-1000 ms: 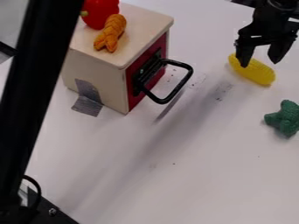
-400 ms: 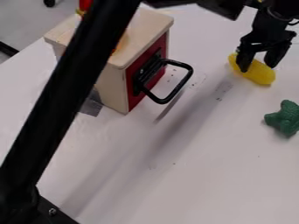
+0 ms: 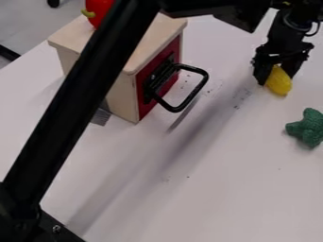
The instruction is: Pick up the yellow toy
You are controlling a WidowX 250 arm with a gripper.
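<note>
The black gripper [image 3: 275,78] is at the upper right, low over the white surface. It is shut on the yellow corn-shaped toy [image 3: 279,83], with one finger on each side of it. The toy's rounded near end sticks out below the fingers, while its far end is hidden behind the gripper.
A green broccoli-like toy [image 3: 307,127] lies at the right edge. A wooden box [image 3: 120,91] with a red front and black handle [image 3: 200,88] stands at the upper left, a red pepper [image 3: 98,9] on top. The arm's black link [image 3: 82,104] crosses the left side.
The gripper has closed on the yellow toy, which has turned and shifted slightly between the fingers. The arm's long link has swung rightward across the box.
</note>
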